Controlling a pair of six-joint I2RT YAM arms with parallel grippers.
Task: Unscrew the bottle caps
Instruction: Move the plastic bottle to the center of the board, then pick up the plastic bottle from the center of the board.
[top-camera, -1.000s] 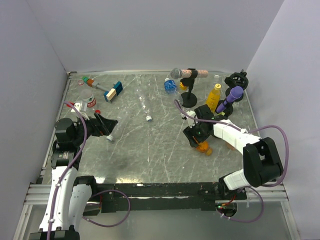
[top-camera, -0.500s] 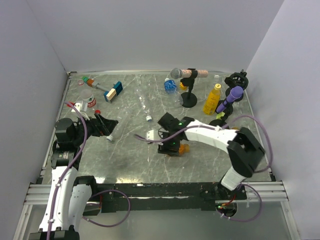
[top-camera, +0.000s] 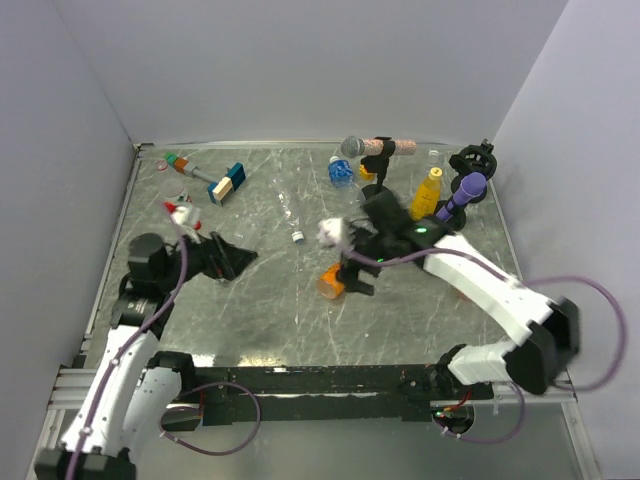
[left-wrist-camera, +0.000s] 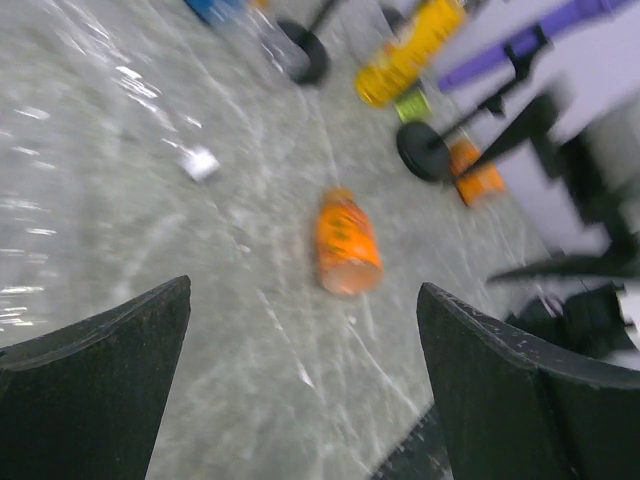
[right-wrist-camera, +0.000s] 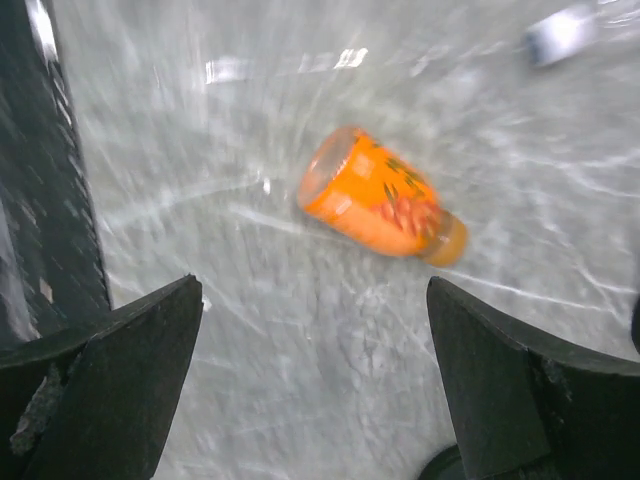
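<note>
Grey marbled table (top-camera: 285, 312), white walls (top-camera: 300, 70)

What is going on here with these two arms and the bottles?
Neither arm holds anything at this moment. The right gripper, jaws open, points at a small orange bottle, which lies on its side on the table. The left gripper, jaws open too, faces that bottle from the left.

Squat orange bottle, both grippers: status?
Left gripper open, empty. Right gripper open, empty. Squat orange plastic bottle on its side on grey table, just moved. Nothing in the way.
</note>
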